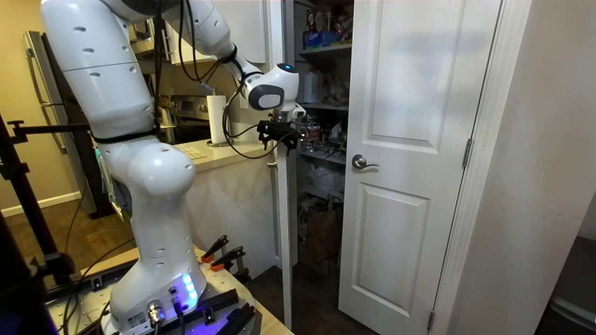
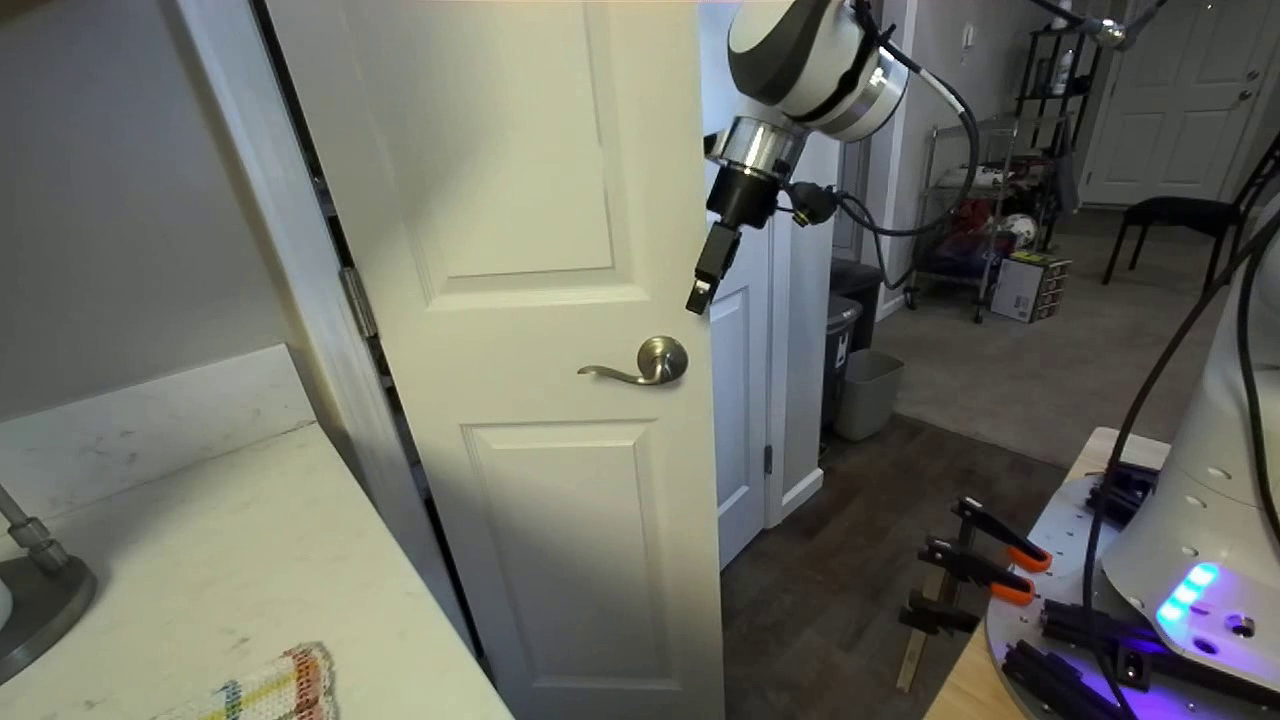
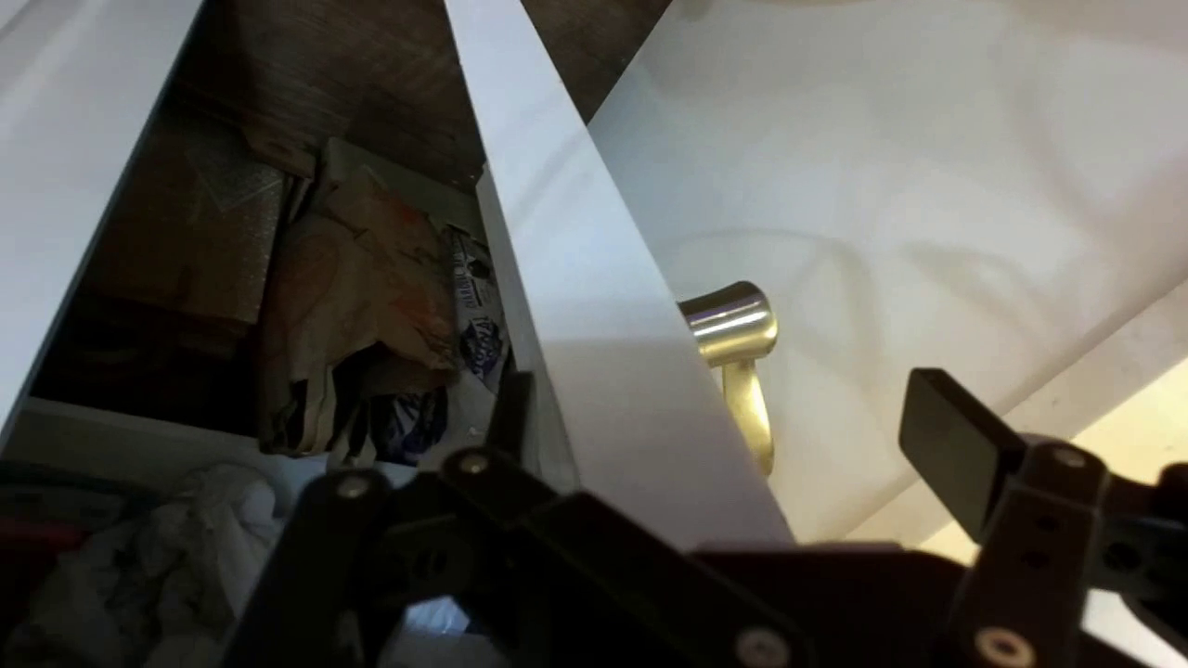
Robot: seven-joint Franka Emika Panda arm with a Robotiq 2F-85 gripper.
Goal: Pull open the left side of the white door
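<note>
Gripper (image 3: 729, 408) is released, its fingers (image 3: 951, 450) spread wide to either side of the free edge (image 3: 594, 278) of the left side of the white door (image 2: 540, 340), a panelled leaf. For all directions, 12 o'clock is the top of the view.

In the wrist view, the edge runs from 11 to 5 o'clock. The finger at 4 o'clock stands well apart from the edge; contact between the finger near 8 o'clock and the leaf cannot be determined. The leaf's lever handle (image 3: 729, 325) projects at 3 o'clock; a brown paper bag (image 3: 362, 269) sits between 9 and 10 o'clock.

In an exterior view, the leaf stands ajar, hinge (image 2: 358, 300) on its 9 o'clock side, lever handle toward 3 o'clock. The fingers are at 1 o'clock of that handle.

In an exterior view, the leaf (image 1: 284, 209) shows nearly edge-on, extending from the gripper toward 6 o'clock. The matching leaf (image 1: 409, 170) is at 3 o'clock of the gripper, with closet shelves (image 1: 323, 106) between the leaves. A paper towel roll (image 1: 217, 118) stands on the counter (image 1: 215, 156) at 10 o'clock.
</note>
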